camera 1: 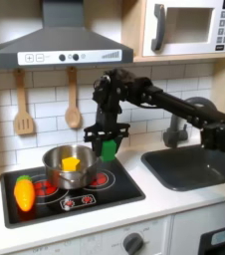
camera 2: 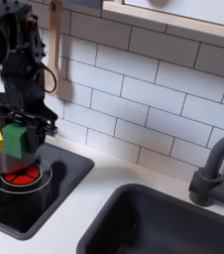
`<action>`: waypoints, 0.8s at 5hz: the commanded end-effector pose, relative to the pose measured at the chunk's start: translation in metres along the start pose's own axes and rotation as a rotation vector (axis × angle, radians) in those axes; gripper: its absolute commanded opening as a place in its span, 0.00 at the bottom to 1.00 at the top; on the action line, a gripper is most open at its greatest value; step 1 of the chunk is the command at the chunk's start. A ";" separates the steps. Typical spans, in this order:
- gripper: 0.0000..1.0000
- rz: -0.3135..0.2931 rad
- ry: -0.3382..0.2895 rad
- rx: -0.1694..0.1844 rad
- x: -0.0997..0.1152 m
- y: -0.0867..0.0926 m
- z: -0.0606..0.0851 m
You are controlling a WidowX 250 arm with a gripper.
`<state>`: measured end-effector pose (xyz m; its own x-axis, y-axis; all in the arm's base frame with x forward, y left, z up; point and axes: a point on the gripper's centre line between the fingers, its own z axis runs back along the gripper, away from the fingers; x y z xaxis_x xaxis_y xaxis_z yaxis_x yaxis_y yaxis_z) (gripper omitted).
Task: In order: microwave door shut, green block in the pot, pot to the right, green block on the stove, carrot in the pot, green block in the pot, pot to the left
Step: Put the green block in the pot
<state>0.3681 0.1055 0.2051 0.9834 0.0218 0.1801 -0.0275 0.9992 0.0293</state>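
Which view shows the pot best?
The first exterior view: the whole pot sits on the stove with a yellow piece inside. In the second exterior view, the picture's left edge cuts off much of it, and the gripper holding the green block hides part of it.

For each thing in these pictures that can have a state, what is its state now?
microwave door: shut.
gripper: shut on the green block, raised above the stove.
green block: held in the air, beside the pot.
pot: upright on the stove, a yellow piece inside.
carrot: lying on the stove, outside the pot.
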 end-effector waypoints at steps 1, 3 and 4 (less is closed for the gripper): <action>0.00 0.026 -0.021 0.011 0.022 0.009 -0.003; 0.00 0.020 -0.019 0.026 0.037 0.016 -0.008; 0.00 0.014 -0.029 0.035 0.043 0.021 -0.006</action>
<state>0.4099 0.1299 0.2050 0.9781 0.0439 0.2036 -0.0568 0.9967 0.0577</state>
